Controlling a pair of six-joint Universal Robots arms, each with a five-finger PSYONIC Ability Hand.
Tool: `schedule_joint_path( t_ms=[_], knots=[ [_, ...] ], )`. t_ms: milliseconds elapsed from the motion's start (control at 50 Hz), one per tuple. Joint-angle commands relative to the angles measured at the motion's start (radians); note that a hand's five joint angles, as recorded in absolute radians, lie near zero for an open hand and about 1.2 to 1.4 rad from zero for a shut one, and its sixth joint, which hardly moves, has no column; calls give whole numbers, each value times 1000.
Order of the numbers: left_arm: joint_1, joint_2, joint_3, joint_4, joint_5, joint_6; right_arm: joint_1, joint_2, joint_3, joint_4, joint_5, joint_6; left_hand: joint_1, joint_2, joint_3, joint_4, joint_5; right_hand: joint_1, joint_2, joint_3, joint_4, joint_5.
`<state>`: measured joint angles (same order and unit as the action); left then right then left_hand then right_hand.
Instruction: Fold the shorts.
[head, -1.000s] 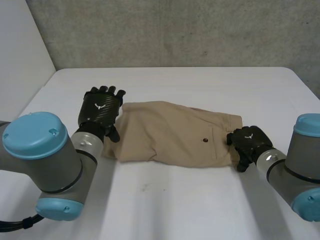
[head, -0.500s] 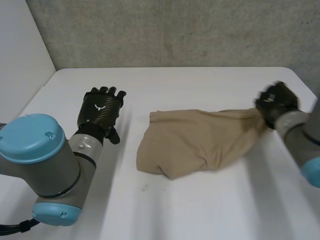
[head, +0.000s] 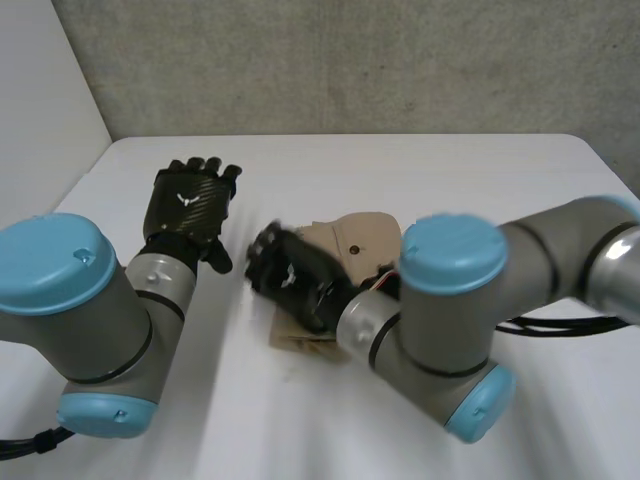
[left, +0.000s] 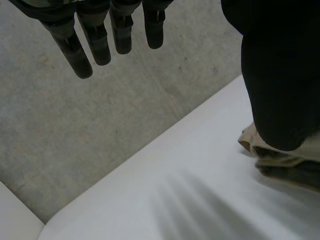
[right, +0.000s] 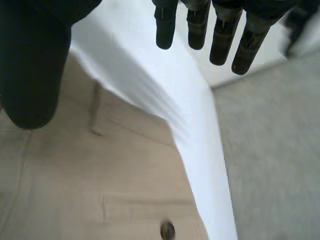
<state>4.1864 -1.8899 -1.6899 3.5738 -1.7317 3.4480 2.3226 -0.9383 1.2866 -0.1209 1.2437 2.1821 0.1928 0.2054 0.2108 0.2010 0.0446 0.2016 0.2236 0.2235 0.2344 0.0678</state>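
**A:** Head view first. Where are the shorts?

**B:** The shorts (head: 362, 232) lie doubled in a small heap about mid-desk (head: 430, 165), with the button (head: 352, 247) facing up. The right arm (head: 470, 290) reaches across them. The right hand (head: 290, 275) sits low over the side of the heap nearest the left arm (head: 95, 320). The left hand (head: 190, 205) hovers just beside the heap, apart from the cloth, with its fingers straight.

**A:** Does the left wrist view agree?

**B:** Yes. Its fingers (left: 97, 45) hang straight, with nothing between them and the thumb (left: 275, 75). A corner of the shorts (left: 280, 156) shows on the desk past the thumb, untouched.

**A:** And the right wrist view?

**B:** The fingers (right: 220, 37) are straight, the thumb (right: 30, 70) stands apart, and nothing is pinched. The shorts (right: 100, 190) lie spread under the palm, with a seam and the button plain to see. There is bare desk beyond the fingertips.

**A:** So which step is this?

**B:** I'd judge it's the tail of the sideways fold: the cloth is laid over and the right hand is loose above it. The heap looks rumpled, and a lower layer pokes out on the near side.

**A:** And the next move?

**B:** Probably one of two things. The right hand could press the heap flat with an open palm, or the arm could lift straight clear so it doesn't drag the top layer. After that the left hand could square up the edge on its own side.
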Motion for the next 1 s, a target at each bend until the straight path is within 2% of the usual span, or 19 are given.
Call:
schedule_joint_path(
  t_ms=[20, 40, 120, 220, 300, 380, 460, 600, 680, 780, 840, 920, 1000],
  knots=[
    [-23, -6, 79, 0, 1, -6, -150, -195, 13, 32, 79, 663, -18, -31, -36, -26, -45, -27, -49, -49, -60, -68],
    [-32, -11, 90, 0, 1, -7, -179, -201, 11, 67, 83, 764, -18, -31, -36, -26, -45, -27, -49, -49, -60, -68],
    [-104, -58, 165, -6, 12, -47, -230, -188, 5, 157, 82, 866, -12, -24, -30, -20, -38, -27, -49, -49, -60, -68],
    [-170, -188, 274, -114, 79, -110, -278, -129, 5, 193, 85, 820, -9, -21, -27, -17, -35, -27, -49, -49, -60, -68],
    [-175, -303, 341, -219, 103, -153, -281, -47, -12, 193, 95, 760, -9, -21, -27, -17, -35, -27, -49, -49, -60, -68],
    [-169, -402, 401, -300, 89, -171, -279, 28, -29, 196, 118, 726, 0, -12, -18, -8, -26, -27, -49, -49, -60, -68],
    [-160, -436, 444, -371, 52, -168, -279, 84, -50, 210, 149, 685, 3, -10, -15, -5, -23, -27, -49, -49, -60, -68],
    [-137, -423, 466, -449, 44, -176, -276, 46, -76, 254, 186, 614, -3, -15, -21, -11, -29, -27, -49, -49, -60, -68],
    [-134, -322, 458, -454, 49, -178, -278, -83, -72, 262, 180, 630, -6, -18, -24, -14, -32, -27, -49, -49, -60, -68],
    [-111, -99, 438, -457, 49, -188, -288, -229, -76, 253, 198, 685, -6, -18, -24, -14, -32, -27, -49, -49, -60, -68],
    [-77, 18, 440, -477, 49, -194, -304, -325, -101, 251, 264, 749, 3, -10, -15, -5, -23, -27, -49, -49, -60, -68],
    [13, 181, 495, -639, 60, -196, -351, -408, -135, 291, 364, 769, 6, -7, -12, -2, -20, -27, -49, -49, -60, -68],
    [76, 233, 533, -783, 109, -205, -381, -444, -156, 374, 384, 743, -12, -24, -30, -20, -38, -27, -49, -49, -60, -68]
  ],
)
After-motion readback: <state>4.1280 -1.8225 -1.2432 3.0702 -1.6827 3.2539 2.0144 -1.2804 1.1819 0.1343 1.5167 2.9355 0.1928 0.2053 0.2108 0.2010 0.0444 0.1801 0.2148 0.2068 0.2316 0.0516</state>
